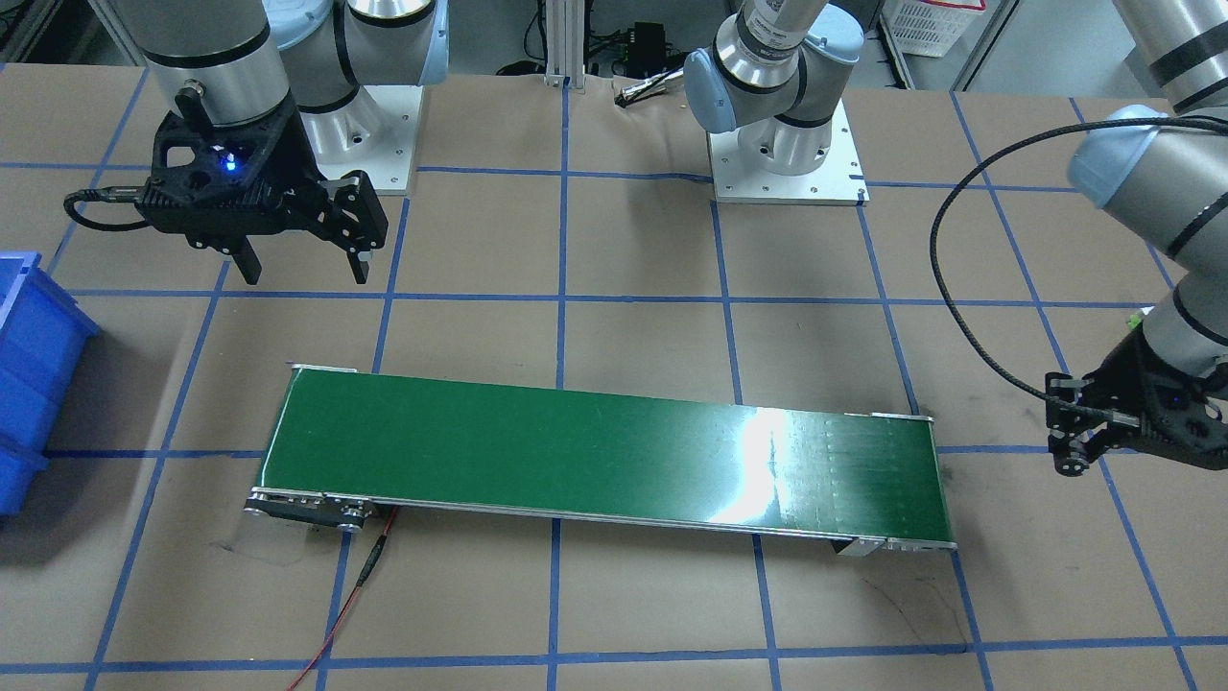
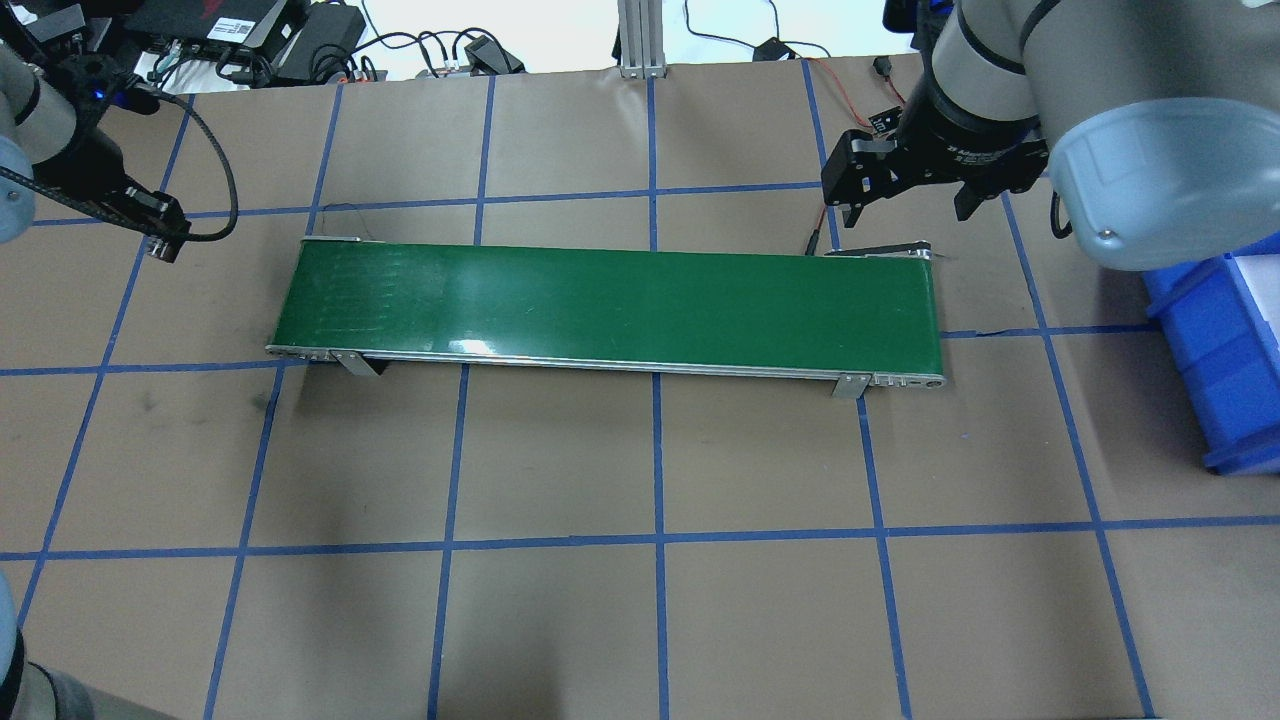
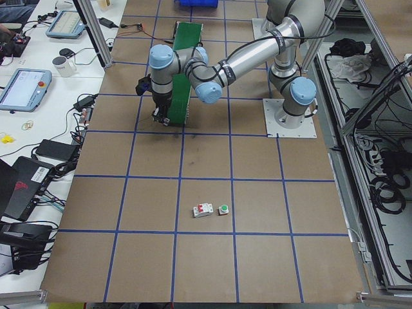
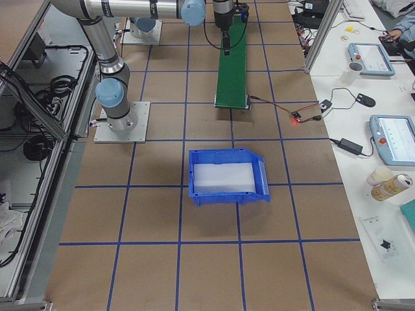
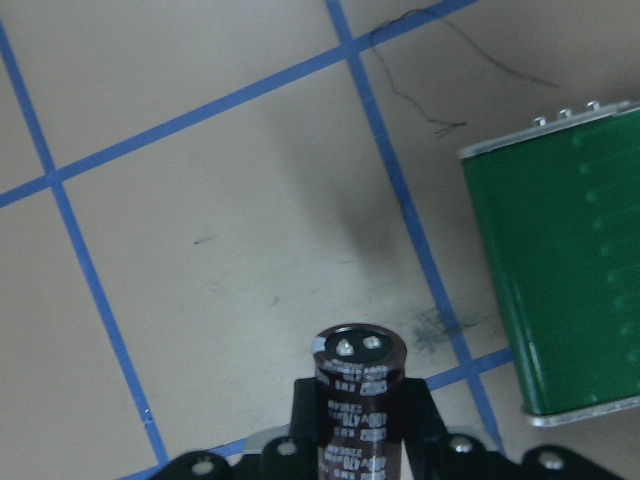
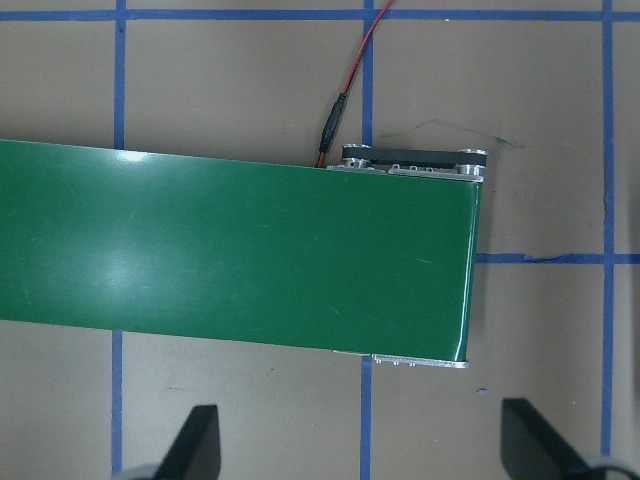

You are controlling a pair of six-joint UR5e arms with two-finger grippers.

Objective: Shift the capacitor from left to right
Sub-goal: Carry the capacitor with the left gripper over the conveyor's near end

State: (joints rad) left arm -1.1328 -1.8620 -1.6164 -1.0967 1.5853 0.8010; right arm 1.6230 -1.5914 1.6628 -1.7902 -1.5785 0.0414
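Note:
The capacitor (image 5: 358,395), a dark brown cylinder with a pale silvery end, is held between the fingers (image 5: 425,410) of my left gripper (image 2: 160,238). That gripper hangs above the brown table, just off the left end of the green conveyor belt (image 2: 610,300). It also shows in the front view (image 1: 1070,451), where the capacitor is too small to tell. My right gripper (image 2: 905,205) is open and empty, hovering beside the belt's right end; its fingertips (image 6: 200,440) frame the belt end (image 6: 230,250) in the right wrist view.
A blue bin (image 2: 1220,350) stands right of the belt; it also shows in the right view (image 4: 227,175). A white breaker with a red switch (image 3: 203,210) and a green-capped push button (image 3: 223,209) lie far to the robot's left. A red wire (image 1: 360,576) runs from the belt.

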